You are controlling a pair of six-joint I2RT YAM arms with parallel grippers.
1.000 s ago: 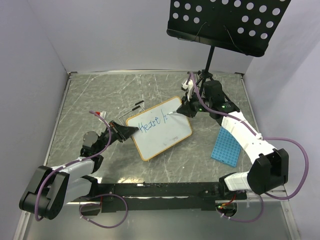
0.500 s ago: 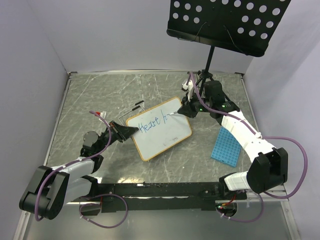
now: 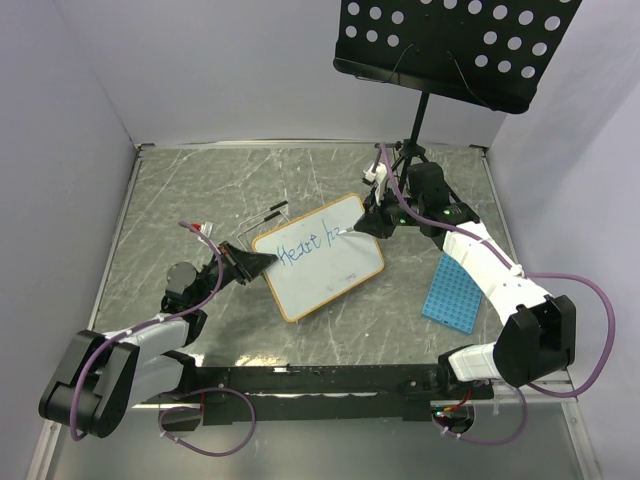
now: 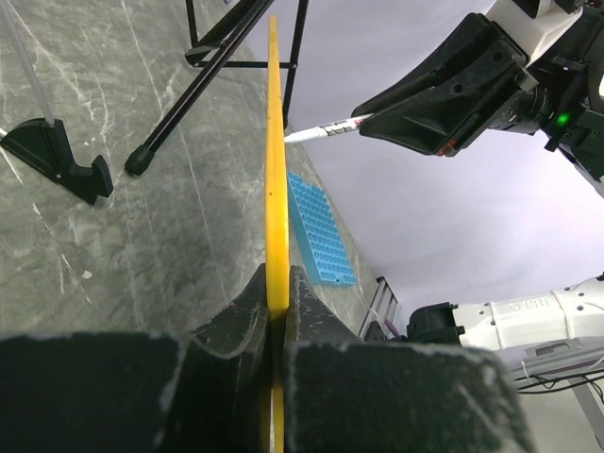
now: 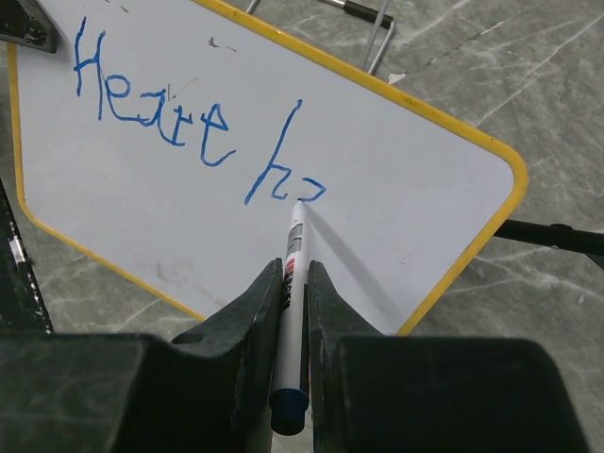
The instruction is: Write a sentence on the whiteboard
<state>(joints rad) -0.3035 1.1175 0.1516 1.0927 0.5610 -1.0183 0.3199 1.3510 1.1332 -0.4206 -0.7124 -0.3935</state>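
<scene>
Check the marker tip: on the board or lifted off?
On the board, it seems. The marker, clamped in the shut right gripper, has its tip at the end of the blue stroke, with no gap visible.

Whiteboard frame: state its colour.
Yellow, a thin band around the whiteboard; it shows best in the right wrist view.

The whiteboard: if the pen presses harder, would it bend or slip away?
Probably stiff: seen edge-on from the left wrist, the frame of the whiteboard runs dead straight. Likely light, since the left gripper pinching one corner alone seems to steady it. Its glossy face looks slippery, so the marker in the right gripper should glide rather than drag.
</scene>
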